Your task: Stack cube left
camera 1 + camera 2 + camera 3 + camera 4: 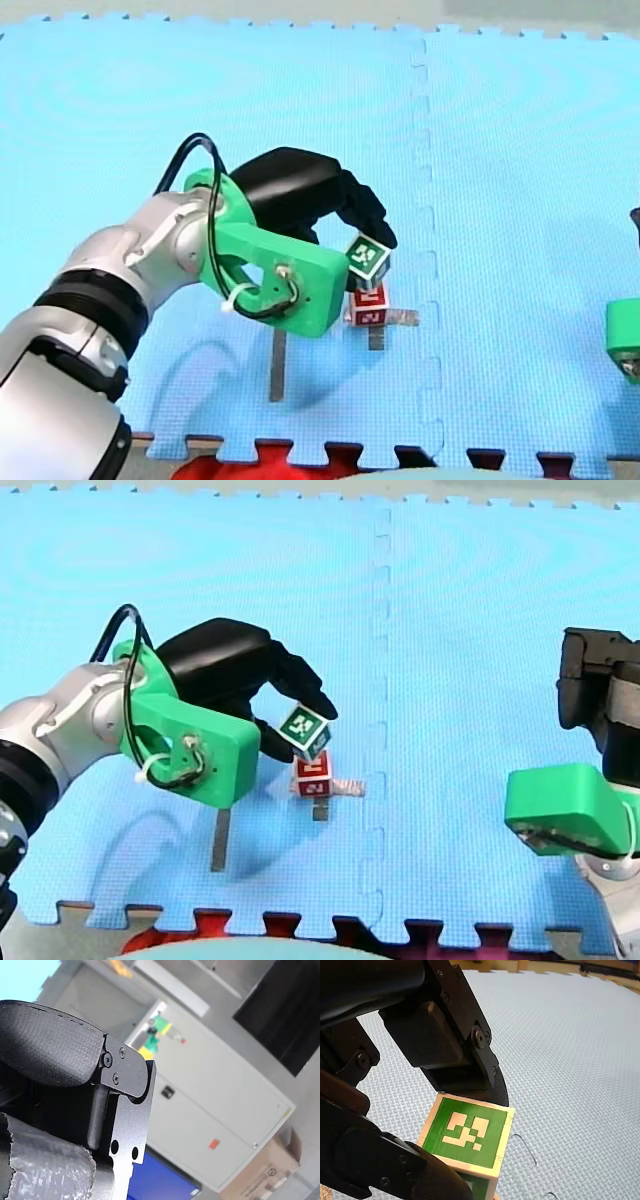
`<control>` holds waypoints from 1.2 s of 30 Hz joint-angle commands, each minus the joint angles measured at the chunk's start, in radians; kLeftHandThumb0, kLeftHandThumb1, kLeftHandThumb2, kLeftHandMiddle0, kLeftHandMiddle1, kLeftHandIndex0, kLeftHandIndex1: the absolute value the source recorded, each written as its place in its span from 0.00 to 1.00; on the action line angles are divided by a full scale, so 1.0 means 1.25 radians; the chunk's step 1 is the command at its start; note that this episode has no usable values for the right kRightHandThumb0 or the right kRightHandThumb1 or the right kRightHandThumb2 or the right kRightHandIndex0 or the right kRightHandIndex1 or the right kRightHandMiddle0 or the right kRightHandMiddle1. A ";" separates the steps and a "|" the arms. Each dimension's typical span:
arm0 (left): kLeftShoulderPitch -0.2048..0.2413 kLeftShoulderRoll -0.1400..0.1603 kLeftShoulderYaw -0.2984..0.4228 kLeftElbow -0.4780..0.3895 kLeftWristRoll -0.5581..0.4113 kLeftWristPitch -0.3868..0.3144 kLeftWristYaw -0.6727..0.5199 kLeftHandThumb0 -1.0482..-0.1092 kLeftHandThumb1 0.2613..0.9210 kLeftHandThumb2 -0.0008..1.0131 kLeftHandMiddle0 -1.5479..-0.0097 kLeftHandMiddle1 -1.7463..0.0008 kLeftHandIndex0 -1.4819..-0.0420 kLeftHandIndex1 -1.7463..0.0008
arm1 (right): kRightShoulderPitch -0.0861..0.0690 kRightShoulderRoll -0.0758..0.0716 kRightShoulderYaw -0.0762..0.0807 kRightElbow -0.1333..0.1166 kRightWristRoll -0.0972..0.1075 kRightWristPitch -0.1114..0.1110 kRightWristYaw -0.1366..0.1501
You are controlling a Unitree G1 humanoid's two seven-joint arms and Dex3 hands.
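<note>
My left hand (292, 718) is shut on a green cube (306, 731) with a white coded tag, held tilted in the black fingers (442, 1045). The same green cube (468, 1141) appears in the second wrist view, pinched between those fingers. Directly under it, a red cube (313, 777) marked with a white digit sits on the blue foam mat (470, 620); the green cube touches or hovers just over its top. My right hand (592, 695) stays at the right edge, away from both cubes.
Grey tape strips (220, 840) are stuck to the mat near the red cube. A puzzle seam (383, 680) runs down the mat's middle. The near mat edge (300, 918) borders a red patch. The first wrist view faces cabinets (210, 1095).
</note>
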 commanded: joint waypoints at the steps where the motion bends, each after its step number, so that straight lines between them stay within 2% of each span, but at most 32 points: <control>1: -0.002 0.001 0.001 0.001 -0.004 0.002 -0.004 0.61 0.82 0.00 0.36 0.00 0.11 1.00 | -0.002 -0.003 -0.003 -0.001 0.002 0.000 -0.003; 11: 0.001 -0.001 0.002 -0.005 -0.006 0.002 -0.017 0.61 0.82 0.00 0.36 0.00 0.11 1.00 | 0.006 -0.001 -0.003 -0.024 -0.001 0.015 0.001; 18: 0.006 -0.015 -0.006 -0.003 -0.001 0.010 -0.018 0.61 0.82 0.00 0.35 0.00 0.11 1.00 | 0.005 0.001 -0.001 -0.023 -0.001 0.016 -0.001; 29: 0.002 -0.016 -0.004 -0.007 -0.005 0.012 -0.038 0.61 0.83 0.00 0.35 0.00 0.12 1.00 | 0.009 0.006 0.000 -0.035 -0.001 0.026 0.002; 36: 0.001 -0.020 -0.004 -0.005 -0.004 0.014 -0.040 0.61 0.83 0.00 0.34 0.00 0.12 1.00 | 0.009 0.003 -0.002 -0.035 0.000 0.026 0.002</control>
